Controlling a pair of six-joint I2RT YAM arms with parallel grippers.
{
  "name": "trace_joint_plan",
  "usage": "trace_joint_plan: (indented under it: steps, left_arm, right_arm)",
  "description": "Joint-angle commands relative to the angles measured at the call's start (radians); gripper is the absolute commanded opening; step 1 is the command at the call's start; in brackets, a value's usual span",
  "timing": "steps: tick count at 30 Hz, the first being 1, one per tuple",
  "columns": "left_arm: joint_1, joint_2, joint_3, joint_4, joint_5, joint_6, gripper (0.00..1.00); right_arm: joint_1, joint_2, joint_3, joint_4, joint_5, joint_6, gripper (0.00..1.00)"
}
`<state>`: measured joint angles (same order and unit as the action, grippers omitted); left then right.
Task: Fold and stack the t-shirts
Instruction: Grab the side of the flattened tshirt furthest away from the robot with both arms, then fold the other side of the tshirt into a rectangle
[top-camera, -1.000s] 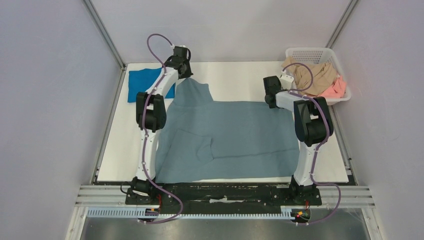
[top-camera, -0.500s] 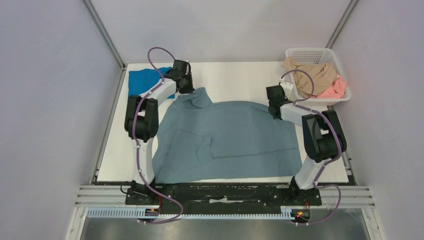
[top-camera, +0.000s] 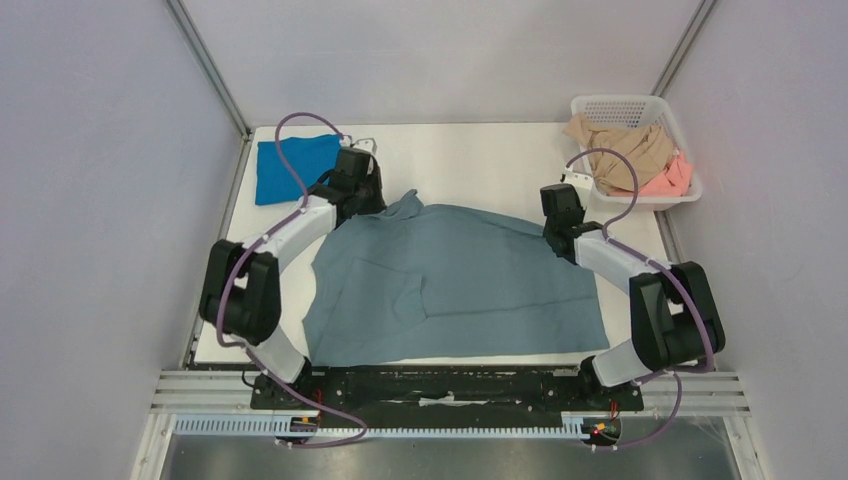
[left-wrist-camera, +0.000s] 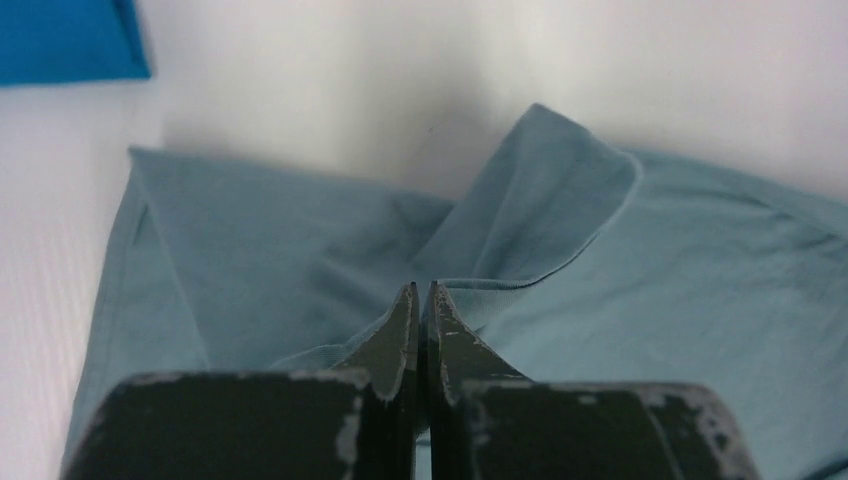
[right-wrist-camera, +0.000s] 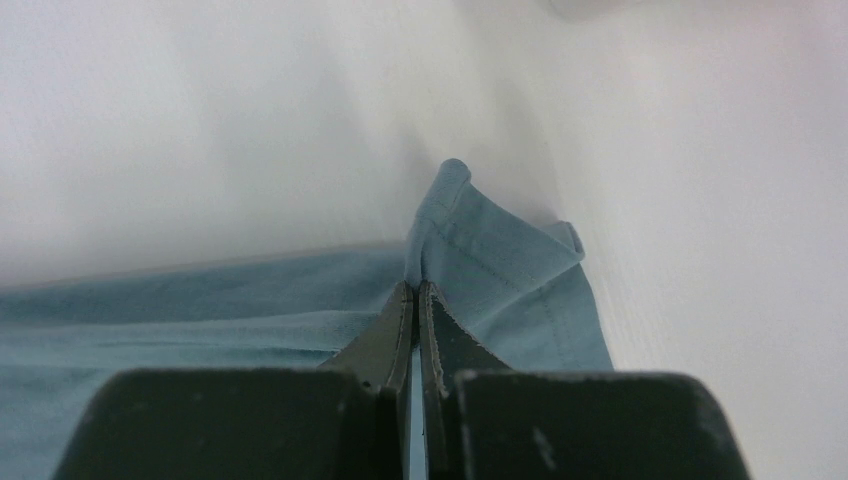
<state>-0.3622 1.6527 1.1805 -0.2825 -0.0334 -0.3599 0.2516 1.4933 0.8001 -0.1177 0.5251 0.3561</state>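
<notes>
I've got left jaws and right jaws clamped on the grey-blue t-shirt, cloth bunched just past the tips.

Bright, even, diffuse white light fills the overhead view, which is sharp from near edge to far. The white table is close to overexposed. The arms cast only faint, soft-edged shade onto the grey-blue t-shirt, whose creases show as gentle darker lines. Both wrist views are dimmer at the bottom and paler toward the top, where the table washes out to featureless white. A soft grey shadow lies on the far side of the raised cloth folds. The dark fingers of the left gripper and right gripper sit close to the lens and look slightly soft. The bright blue t-shirt at far left is blurred.
</notes>
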Motion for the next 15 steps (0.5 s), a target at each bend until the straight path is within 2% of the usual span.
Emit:
trace_joint_plan:
  steps: [1,15]
  left_arm:
    - [-0.029,-0.194,-0.137,0.031,-0.08,-0.082,0.02]
    - [-0.135,-0.591,-0.414,-0.081,-0.171,-0.192,0.02]
  right_arm:
    - [0.004,-0.089,-0.036,-0.016,-0.033,-0.047,0.0]
    - [0.008,-0.249,-0.136,-0.073,-0.06,-0.078,0.0]
